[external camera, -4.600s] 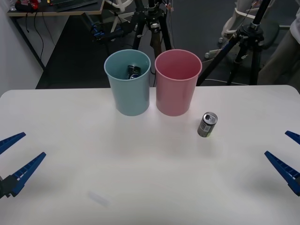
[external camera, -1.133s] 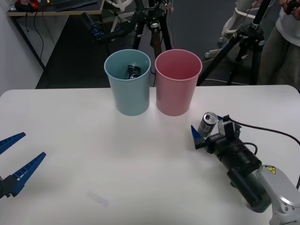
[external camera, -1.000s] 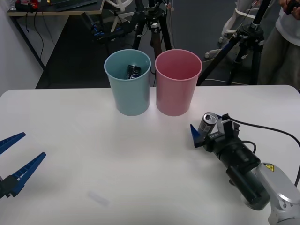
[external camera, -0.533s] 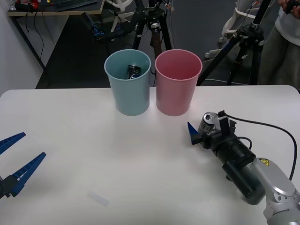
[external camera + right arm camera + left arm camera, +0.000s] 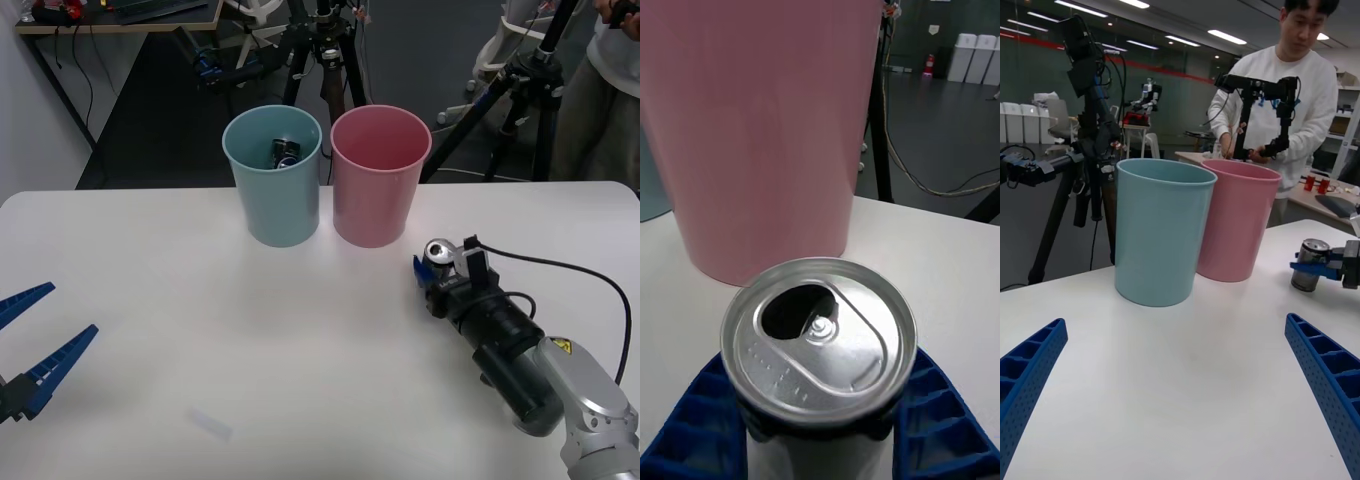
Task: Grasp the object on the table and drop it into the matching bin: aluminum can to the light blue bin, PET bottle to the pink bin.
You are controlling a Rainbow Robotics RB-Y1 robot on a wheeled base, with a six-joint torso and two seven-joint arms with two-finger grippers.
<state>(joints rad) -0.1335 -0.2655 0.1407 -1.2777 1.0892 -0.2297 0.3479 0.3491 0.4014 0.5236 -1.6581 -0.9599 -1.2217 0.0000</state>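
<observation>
From the front, the right gripper (image 5: 437,273) has its jaws pinching the aluminum can (image 5: 438,256) on the white table (image 5: 200,330) beside the pink bin (image 5: 378,176); lifting and dropping into the light blue bin (image 5: 275,177) remain. The right wrist confirms blue fingers (image 5: 940,427) hugging it. The left gripper (image 5: 1180,390) waits spread; tripods stand behind.

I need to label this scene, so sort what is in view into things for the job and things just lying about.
For the job:
- silver can, held in the right claw
- blue bin
- pink bin
- table

Lying about:
- dark can inside the blue bin
- tripods behind the table
- left claw, open and idle
</observation>
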